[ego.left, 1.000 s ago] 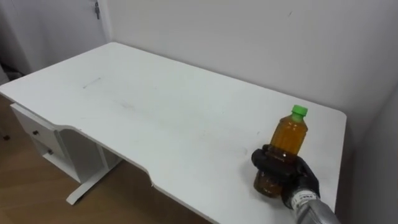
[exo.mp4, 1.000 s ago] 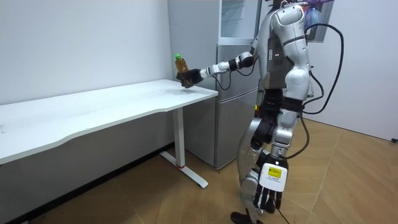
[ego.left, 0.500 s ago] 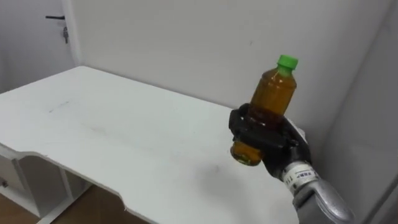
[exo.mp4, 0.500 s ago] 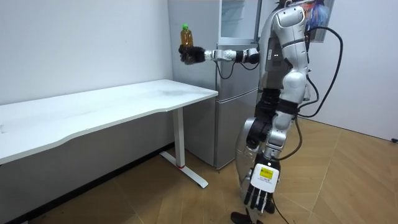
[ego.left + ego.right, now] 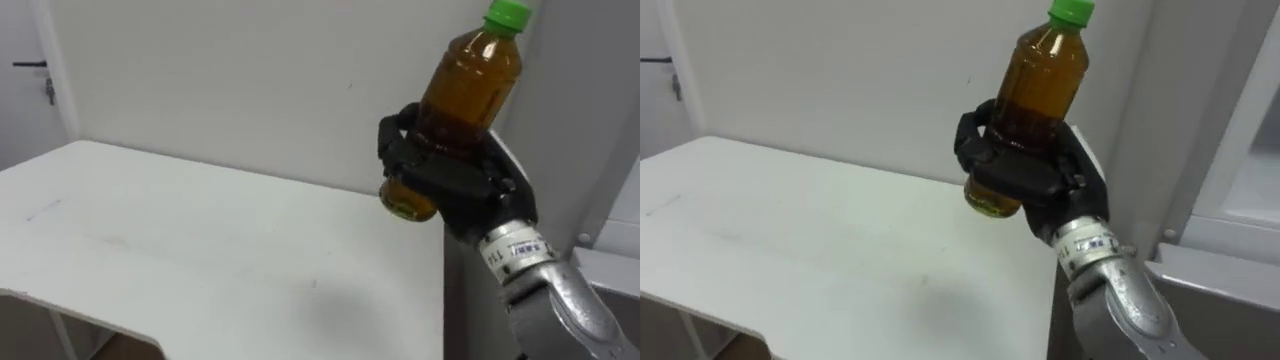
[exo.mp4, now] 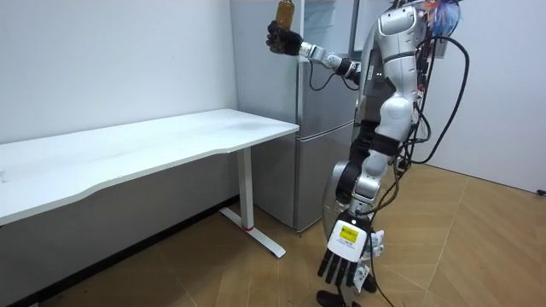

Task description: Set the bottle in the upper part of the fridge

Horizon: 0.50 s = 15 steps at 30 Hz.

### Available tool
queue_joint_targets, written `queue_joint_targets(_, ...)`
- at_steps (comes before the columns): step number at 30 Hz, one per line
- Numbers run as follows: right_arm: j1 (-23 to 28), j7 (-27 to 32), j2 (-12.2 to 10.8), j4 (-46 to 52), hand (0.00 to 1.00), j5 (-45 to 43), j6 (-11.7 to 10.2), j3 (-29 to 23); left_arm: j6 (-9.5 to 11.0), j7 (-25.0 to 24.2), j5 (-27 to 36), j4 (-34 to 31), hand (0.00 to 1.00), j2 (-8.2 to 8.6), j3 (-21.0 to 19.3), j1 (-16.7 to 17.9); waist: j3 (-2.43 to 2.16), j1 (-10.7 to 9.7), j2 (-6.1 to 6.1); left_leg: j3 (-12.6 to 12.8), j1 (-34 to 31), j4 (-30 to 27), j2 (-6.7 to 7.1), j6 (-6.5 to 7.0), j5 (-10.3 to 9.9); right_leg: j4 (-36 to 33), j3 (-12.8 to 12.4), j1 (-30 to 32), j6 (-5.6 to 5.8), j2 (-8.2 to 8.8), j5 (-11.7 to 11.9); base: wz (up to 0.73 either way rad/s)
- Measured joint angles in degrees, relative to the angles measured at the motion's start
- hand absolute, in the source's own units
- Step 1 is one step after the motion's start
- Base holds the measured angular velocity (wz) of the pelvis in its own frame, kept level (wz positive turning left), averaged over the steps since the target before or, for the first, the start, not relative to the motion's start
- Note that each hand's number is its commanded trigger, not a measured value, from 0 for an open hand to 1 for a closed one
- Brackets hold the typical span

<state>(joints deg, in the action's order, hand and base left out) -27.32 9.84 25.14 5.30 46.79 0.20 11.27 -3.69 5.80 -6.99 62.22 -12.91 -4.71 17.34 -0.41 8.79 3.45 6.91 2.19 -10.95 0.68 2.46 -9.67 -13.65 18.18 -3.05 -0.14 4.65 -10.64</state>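
Your robot's right hand (image 5: pixel 455 185) is clenched round the lower half of the bottle (image 5: pixel 462 90), dark fingers wrapped across the front of it and the thumb on the other side. The bottle is in the air, clear of the table. In the left eye view it sits at about two o'clock from the middle of the picture. It is tilted, with its green cap (image 5: pixel 508 12) leaning toward one o'clock and its base toward seven o'clock. The liquid inside is amber-brown.

The white table (image 5: pixel 200 270) lies below the hand, filling the picture from six round to nine o'clock. A pale wall (image 5: pixel 250 80) stands behind it, from nine up to twelve o'clock. At three o'clock of the hand you see the light edge of the fridge (image 5: pixel 1230 150), just beside the wrist.

In the room view the robot stands on the wooden floor in front of the grey fridge, off the table's end. Its right arm reaches up toward eleven o'clock, so the bottle shows against the fridge's upper part, near the top edge. The left hand (image 6: pixel 344 260) hangs low at the robot's side, at about six o'clock of its body, fingers straight and released, holding nothing.
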Motion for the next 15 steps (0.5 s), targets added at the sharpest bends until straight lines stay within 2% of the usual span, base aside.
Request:
queue_joint_targets(5,0.0,0.18,1.64,2.78,1.0,0.06,0.61,-5.48,0.16,0.23,-0.46,0.01,0.0,0.68,-2.77,0.61,-0.22,-2.62,0.93,1.14,0.58,0.44,-0.11,0.07,-0.08,-0.04,-1.36,0.03,0.03,-0.5,0.04,-0.13)
queue_joint_targets(7,0.49,0.53,2.45,5.09,1.0,-0.25,0.7,-8.21,0.28,0.2,-0.44,0.05,0.0,0.79,-3.76,0.6,-0.27,-3.22,0.99,1.72,0.81,0.46,-0.28,0.09,-0.3,0.1,-2.36,0.1,0.07,-0.69,0.16,-0.15)
queue_joint_targets(11,0.64,0.57,2.47,9.13,1.0,-0.5,0.69,-11.67,0.23,0.09,-0.53,0.39,0.0,0.82,-4.62,1.16,-0.14,-4.07,0.78,2.33,1.61,0.64,-0.48,-0.06,-0.74,0.09,-3.86,-0.02,0.0,-0.92,0.2,-0.22)
queue_joint_targets(15,3.33,-0.14,2.52,11.04,1.0,-2.18,0.69,-14.95,0.25,-0.17,-1.66,0.32,0.0,0.91,-4.75,1.1,-0.06,-5.39,0.72,2.34,2.52,0.52,-0.75,-0.26,-1.29,0.28,-4.01,-0.81,-0.06,-1.45,0.27,-0.11)
